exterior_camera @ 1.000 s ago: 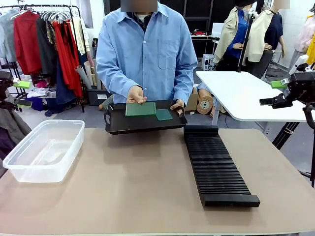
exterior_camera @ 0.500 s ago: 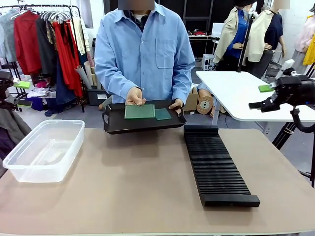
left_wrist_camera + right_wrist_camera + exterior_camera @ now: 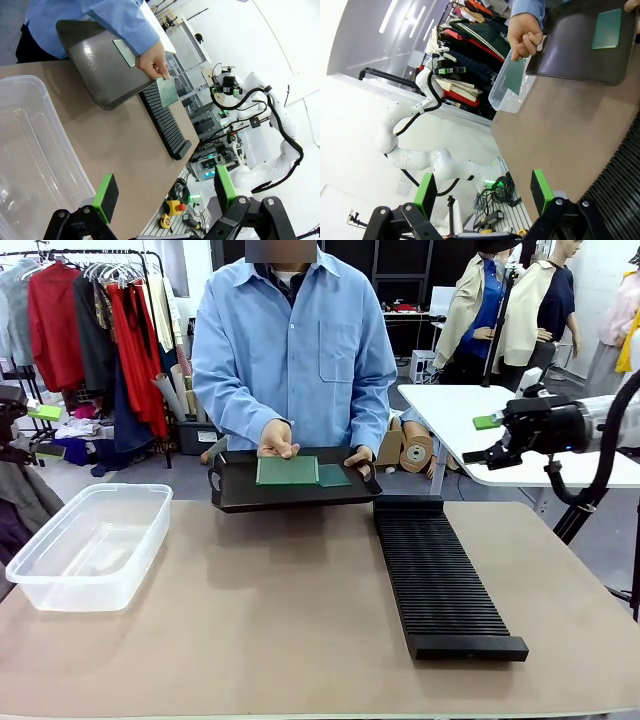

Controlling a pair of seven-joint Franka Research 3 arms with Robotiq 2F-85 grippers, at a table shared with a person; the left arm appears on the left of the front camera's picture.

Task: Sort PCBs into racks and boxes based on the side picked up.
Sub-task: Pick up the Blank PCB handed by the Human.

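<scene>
Person point(image 3: 295, 350) holding tray point(image 3: 236, 496), two PCBs point(image 3: 287, 471), rack point(image 3: 440, 580)

On tray point(image 3: 290, 495), larger PCB point(image 3: 287, 471): far edge was covered by person's hand point(image 3: 277, 437); tray's far rim partly hidden too. Left of tray, tub point(image 3: 62, 137) was whole in front view. Right of tray, rack point(image 3: 625, 170) likewise whole.

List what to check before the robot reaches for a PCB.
1. Robot's right hand open, holding nothing: ok.
2. Robot's left hand open, holding nothing: ok.
3. A PCB on offer: ok, the person's hand holds it by an edge at the tray.
4. Which face that PCB shows: cannot tell.
5. Rack slots free: ok.
6. Box empty: ok.
</scene>
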